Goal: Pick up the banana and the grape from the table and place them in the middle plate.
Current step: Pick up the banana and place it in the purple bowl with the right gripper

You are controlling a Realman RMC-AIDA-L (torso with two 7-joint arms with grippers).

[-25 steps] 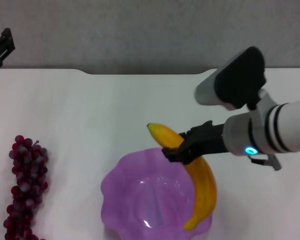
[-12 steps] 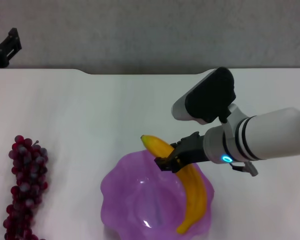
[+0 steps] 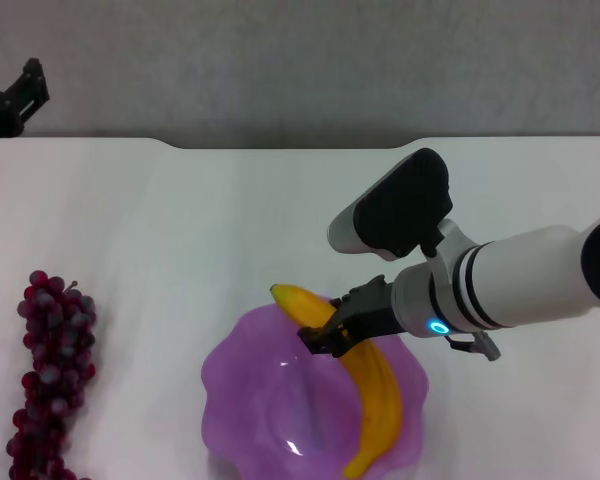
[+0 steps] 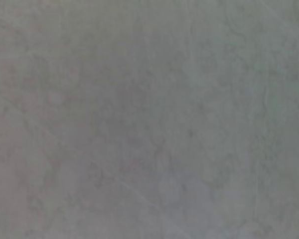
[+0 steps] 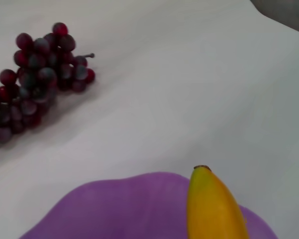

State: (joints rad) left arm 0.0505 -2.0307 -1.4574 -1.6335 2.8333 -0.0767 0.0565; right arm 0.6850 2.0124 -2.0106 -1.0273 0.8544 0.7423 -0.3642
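Observation:
My right gripper (image 3: 325, 335) is shut on the yellow banana (image 3: 365, 390) and holds it over the purple scalloped middle plate (image 3: 240, 385), near the plate's right half. The banana's tip also shows in the right wrist view (image 5: 212, 204) above the plate's rim (image 5: 114, 204). The dark red grape bunch (image 3: 50, 375) lies on the white table (image 3: 200, 220) at the left, and shows in the right wrist view (image 5: 32, 82). My left gripper (image 3: 15, 100) is parked at the far left, beyond the table's back edge.
The table's far edge has a shallow notch (image 3: 290, 146) with a grey wall behind it. The left wrist view shows only a grey surface.
My right gripper has carried the banana leftward and lower, from the plate's right rim to over the plate. The left gripper and the grapes have stayed put.

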